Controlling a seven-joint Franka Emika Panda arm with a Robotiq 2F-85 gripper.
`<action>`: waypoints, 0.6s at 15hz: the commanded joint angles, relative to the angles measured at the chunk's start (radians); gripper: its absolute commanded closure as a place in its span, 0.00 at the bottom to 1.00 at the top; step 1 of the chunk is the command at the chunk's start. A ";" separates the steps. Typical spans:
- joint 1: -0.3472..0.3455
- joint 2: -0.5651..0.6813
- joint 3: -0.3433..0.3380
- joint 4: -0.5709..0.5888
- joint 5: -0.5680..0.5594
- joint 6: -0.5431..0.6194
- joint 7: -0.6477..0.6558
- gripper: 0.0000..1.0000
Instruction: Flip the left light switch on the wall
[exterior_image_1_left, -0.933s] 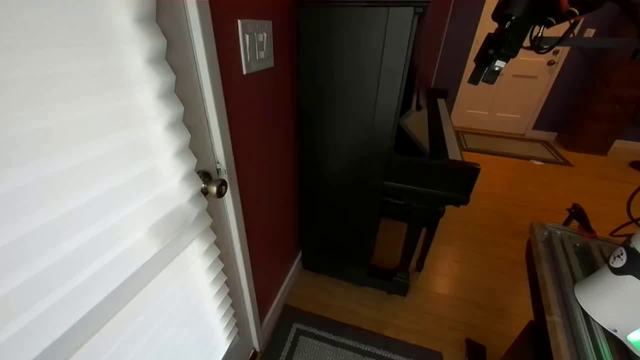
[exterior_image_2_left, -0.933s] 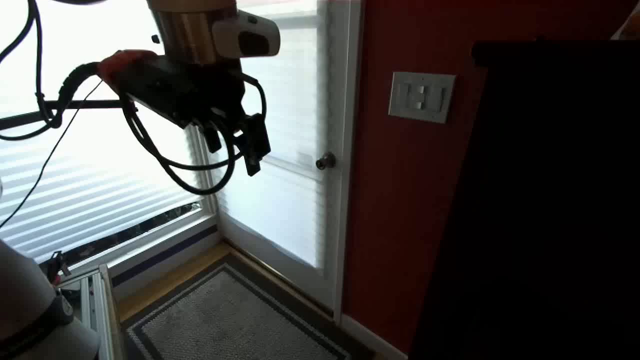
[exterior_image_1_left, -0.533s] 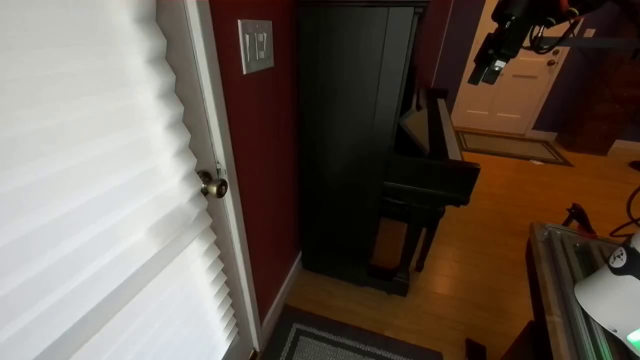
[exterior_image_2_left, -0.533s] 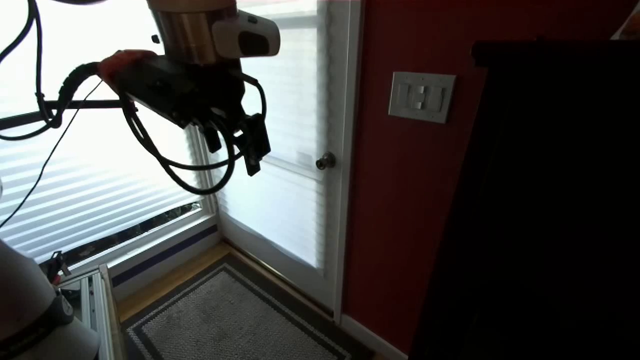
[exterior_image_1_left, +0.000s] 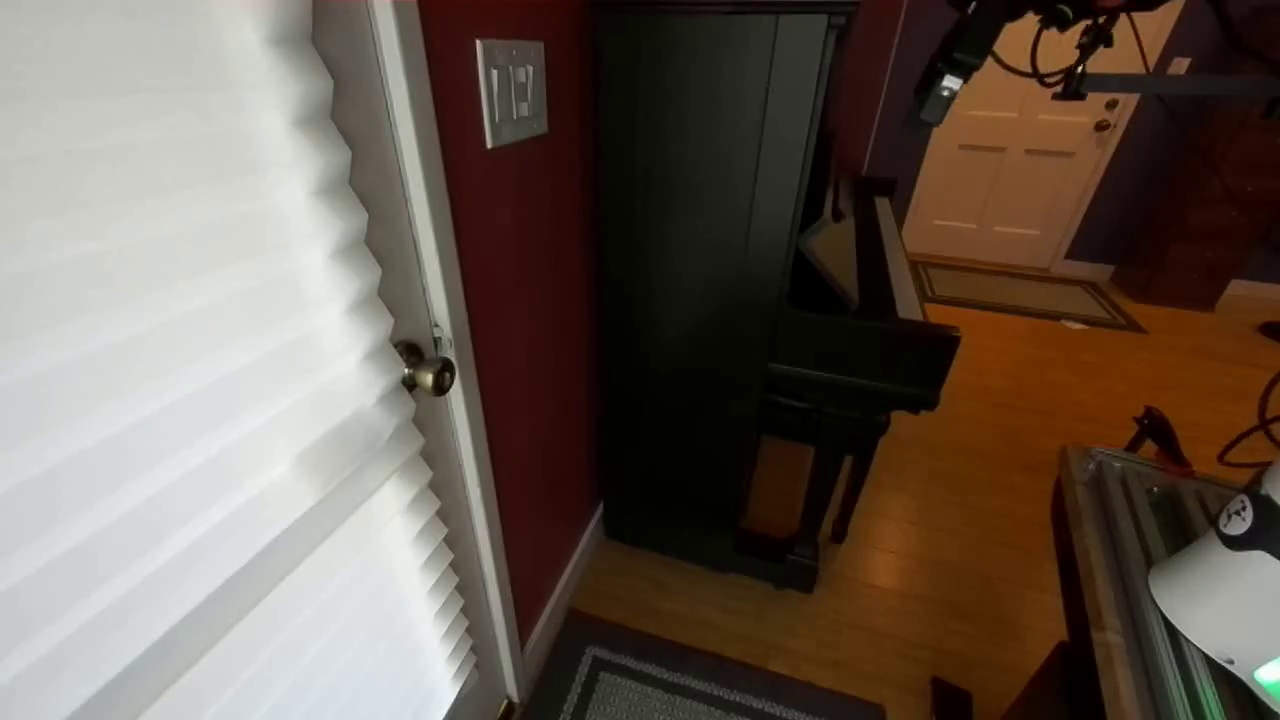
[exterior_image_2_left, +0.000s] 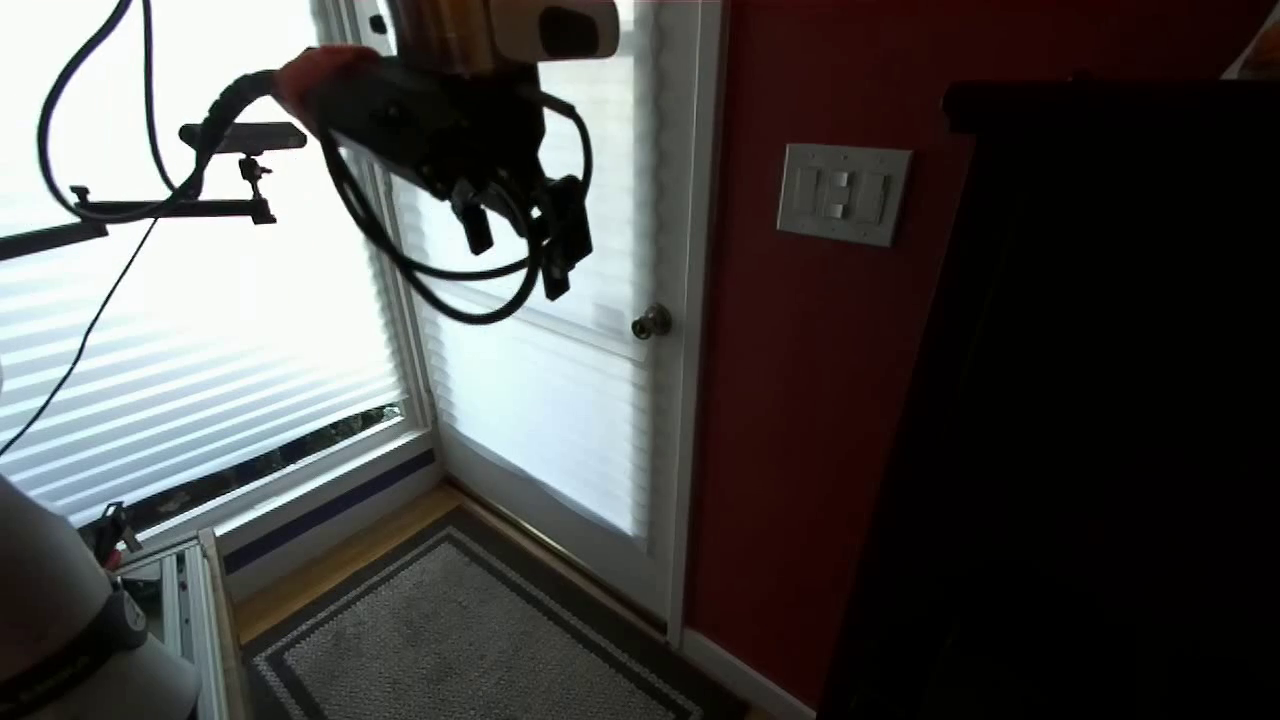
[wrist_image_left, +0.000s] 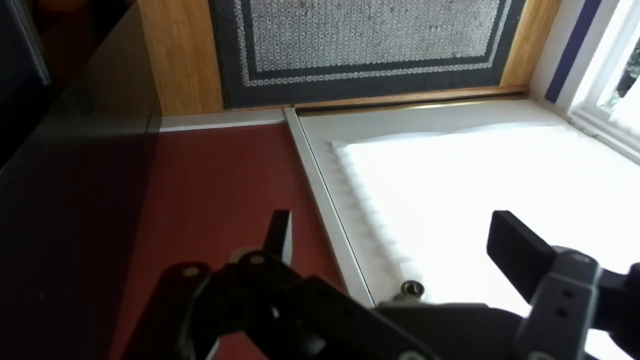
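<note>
Switch step: the approach, we judge; nothing touches the left light switch (exterior_image_2_left: 806, 188) yet.
Hand (wrist_image_left: 392, 230): fingers (wrist_image_left: 517, 250) spread wide, nothing held between them, well apart from the switch plate (exterior_image_2_left: 844, 195).
Plate position: high on the surface (exterior_image_2_left: 790, 450), between its edge by the door (exterior_image_2_left: 660, 450) and its edge by the black cabinet (exterior_image_1_left: 690, 280); our switch sits leftmost.
Next press: we would carry the hand to the plate and put one fingertip on that switch alone.
Surface: maroon wall (exterior_image_1_left: 535, 330); white trim (exterior_image_2_left: 704, 150) at the door edge, baseboard (exterior_image_2_left: 745, 678) along the bottom edge.
Room: brass knob (exterior_image_1_left: 433, 377), pleated blind (exterior_image_2_left: 560, 420), grey mat (exterior_image_2_left: 480, 610), wood floor (exterior_image_1_left: 1000, 430).
</note>
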 joint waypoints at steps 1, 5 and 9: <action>0.041 0.205 -0.024 0.223 0.175 -0.051 0.013 0.00; 0.038 0.406 -0.023 0.435 0.427 -0.082 0.043 0.00; -0.029 0.585 0.043 0.599 0.532 -0.101 0.205 0.00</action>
